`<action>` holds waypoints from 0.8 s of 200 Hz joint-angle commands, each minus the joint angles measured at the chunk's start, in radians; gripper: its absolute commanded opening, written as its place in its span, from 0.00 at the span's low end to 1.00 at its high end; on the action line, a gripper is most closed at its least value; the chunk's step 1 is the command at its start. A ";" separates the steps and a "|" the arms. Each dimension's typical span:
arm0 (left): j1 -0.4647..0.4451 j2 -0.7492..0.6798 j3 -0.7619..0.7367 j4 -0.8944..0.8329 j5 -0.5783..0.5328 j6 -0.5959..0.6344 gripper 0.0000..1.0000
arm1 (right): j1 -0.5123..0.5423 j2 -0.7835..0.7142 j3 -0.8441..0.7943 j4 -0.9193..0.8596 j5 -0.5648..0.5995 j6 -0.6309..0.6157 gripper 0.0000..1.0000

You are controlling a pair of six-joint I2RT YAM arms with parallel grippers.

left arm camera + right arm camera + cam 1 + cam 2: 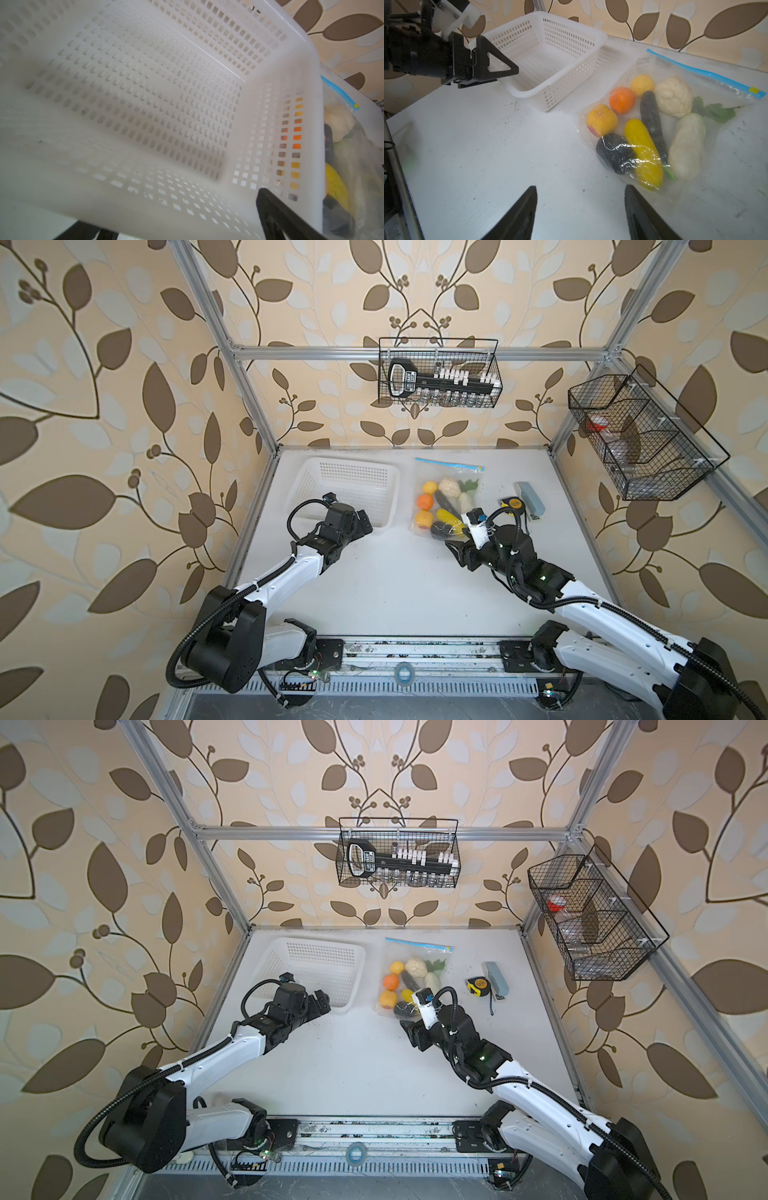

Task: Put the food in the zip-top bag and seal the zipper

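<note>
1 zip-top bag (708,87) lay flat on table (488,145), beside 1 white basket (529,92). 9 food (643,153) pieces sat inside. 1 blue zipper (708,74) ran along far edge. Left gripper (365,523) was spread wide at basket rim. Right gripper (580,187) was parted, empty, near bag.

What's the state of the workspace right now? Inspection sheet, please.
Surface: white table, scuffed.
Job's things: food all inside zip-top bag; zipper seal unclear.
Clutter: white basket, tape measure, pale blue case.
Grippers: left gripper at basket corner, jaws open, empty; right gripper near bag, jaws open, empty.
Cables: black hoses along both arms, no snag seen.
Surroundings: two wire baskets on frame.
</note>
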 commanded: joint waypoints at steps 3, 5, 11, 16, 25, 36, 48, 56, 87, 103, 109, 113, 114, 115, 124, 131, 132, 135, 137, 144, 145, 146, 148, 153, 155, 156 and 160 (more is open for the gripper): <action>0.012 0.075 0.112 0.095 -0.011 0.030 0.99 | -0.013 -0.028 -0.033 0.033 -0.001 0.027 0.67; 0.012 0.083 0.119 0.095 -0.011 0.032 0.99 | -0.015 -0.029 -0.034 0.034 0.000 0.030 0.67; 0.012 0.107 0.138 0.096 -0.013 0.034 0.99 | -0.021 -0.035 -0.040 0.036 0.002 0.035 0.67; 0.013 0.126 0.151 0.096 -0.015 0.033 0.99 | -0.027 -0.038 -0.043 0.035 0.003 0.038 0.67; 0.017 0.152 0.177 0.100 -0.014 0.033 0.99 | -0.040 -0.043 -0.047 0.037 0.003 0.041 0.67; 0.021 0.196 0.195 0.105 -0.013 0.023 0.99 | -0.059 -0.048 -0.051 0.036 0.004 0.049 0.67; 0.024 0.226 0.209 0.127 0.003 0.020 0.99 | -0.081 -0.053 -0.055 0.037 0.008 0.051 0.67; 0.024 0.242 0.222 0.131 0.006 0.012 0.99 | -0.095 -0.055 -0.057 0.040 0.015 0.052 0.67; 0.027 0.299 0.267 0.144 0.021 0.012 0.99 | -0.148 -0.054 -0.065 0.055 0.063 0.038 0.67; 0.029 0.316 0.281 0.141 0.019 0.015 0.99 | -0.170 -0.055 -0.074 0.070 0.084 0.032 0.67; 0.032 0.321 0.284 0.142 0.019 0.015 0.99 | -0.177 -0.057 -0.079 0.080 0.093 0.031 0.67; 0.032 0.323 0.284 0.144 0.021 0.016 0.99 | -0.182 -0.059 -0.082 0.086 0.102 0.032 0.67; 0.031 0.323 0.284 0.146 0.022 0.015 0.99 | -0.183 -0.059 -0.083 0.088 0.104 0.032 0.67; 0.032 0.324 0.284 0.146 0.022 0.015 0.99 | -0.184 -0.058 -0.084 0.090 0.105 0.033 0.67; 0.035 0.329 0.287 0.148 0.024 0.018 0.99 | -0.200 -0.062 -0.094 0.108 0.116 0.043 0.67; 0.036 0.331 0.288 0.148 0.024 0.020 0.99 | -0.214 -0.066 -0.104 0.125 0.120 0.048 0.66; 0.037 0.331 0.288 0.148 0.024 0.020 0.99 | -0.215 -0.065 -0.105 0.127 0.121 0.049 0.66; 0.037 0.332 0.289 0.148 0.024 0.021 0.99 | -0.221 -0.066 -0.108 0.133 0.126 0.048 0.66; 0.037 0.332 0.290 0.148 0.023 0.022 0.99 | -0.224 -0.069 -0.112 0.140 0.129 0.049 0.66; 0.038 0.330 0.290 0.145 0.025 0.027 0.99 | -0.232 -0.072 -0.120 0.155 0.148 0.047 0.66; 0.038 0.329 0.290 0.143 0.025 0.028 0.99 | -0.233 -0.072 -0.120 0.156 0.152 0.046 0.66; 0.038 0.328 0.291 0.142 0.024 0.028 0.99 | -0.233 -0.072 -0.121 0.157 0.155 0.044 0.66; 0.038 0.324 0.289 0.139 0.024 0.029 0.99 | -0.235 -0.073 -0.122 0.160 0.162 0.043 0.66; 0.038 0.313 0.286 0.132 0.027 0.032 0.99 | -0.239 -0.076 -0.123 0.162 0.180 0.039 0.67; 0.038 0.308 0.285 0.130 0.027 0.034 0.99 | -0.239 -0.076 -0.122 0.162 0.188 0.036 0.67; 0.038 0.304 0.283 0.129 0.028 0.035 0.99 | -0.240 -0.076 -0.122 0.162 0.192 0.035 0.67; 0.038 0.290 0.278 0.125 0.031 0.042 0.99 | -0.242 -0.076 -0.122 0.164 0.211 0.030 0.67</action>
